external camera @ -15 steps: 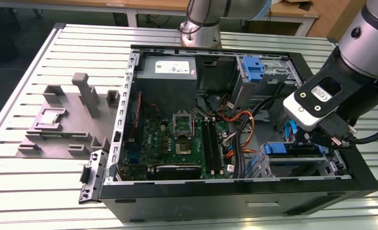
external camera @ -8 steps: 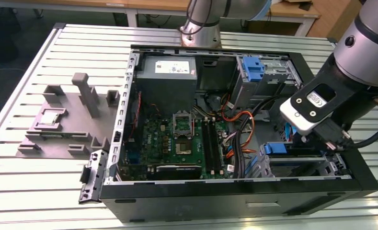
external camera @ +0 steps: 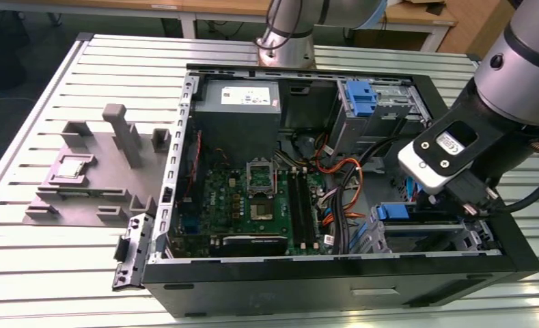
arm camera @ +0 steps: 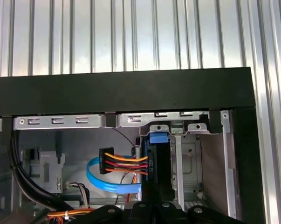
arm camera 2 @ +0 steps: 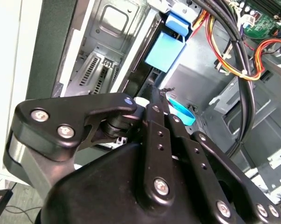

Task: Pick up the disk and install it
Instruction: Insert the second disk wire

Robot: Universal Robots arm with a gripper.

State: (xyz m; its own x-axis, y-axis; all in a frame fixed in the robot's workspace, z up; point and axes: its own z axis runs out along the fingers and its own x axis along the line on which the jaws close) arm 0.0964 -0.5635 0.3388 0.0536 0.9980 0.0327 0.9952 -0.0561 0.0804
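The disk (external camera: 399,212) stands on edge in the metal drive cage at the near corner of the open computer case, on the exterior view's right. Its blue carrier tab is the part that shows there. In both wrist views it is a dark slab on edge with a blue tab at its far end (arm camera 2: 170,46) (arm camera: 159,158). It lies between the bay's metal walls. My gripper (external camera: 453,205) hangs over that bay, and its black fingers (arm camera 2: 152,112) are shut at the slab's near end. In the first wrist view the gripper (arm camera: 154,205) sits at the slab's end.
Orange and blue cables (arm camera: 114,168) run beside the bay. The motherboard (external camera: 251,198), a grey power-supply box (external camera: 237,102) and an upright blue bracket (external camera: 361,96) lie deeper in the case. The black case wall (arm camera: 131,93) borders the bay. A grey fixture (external camera: 96,171) sits on the slotted table.
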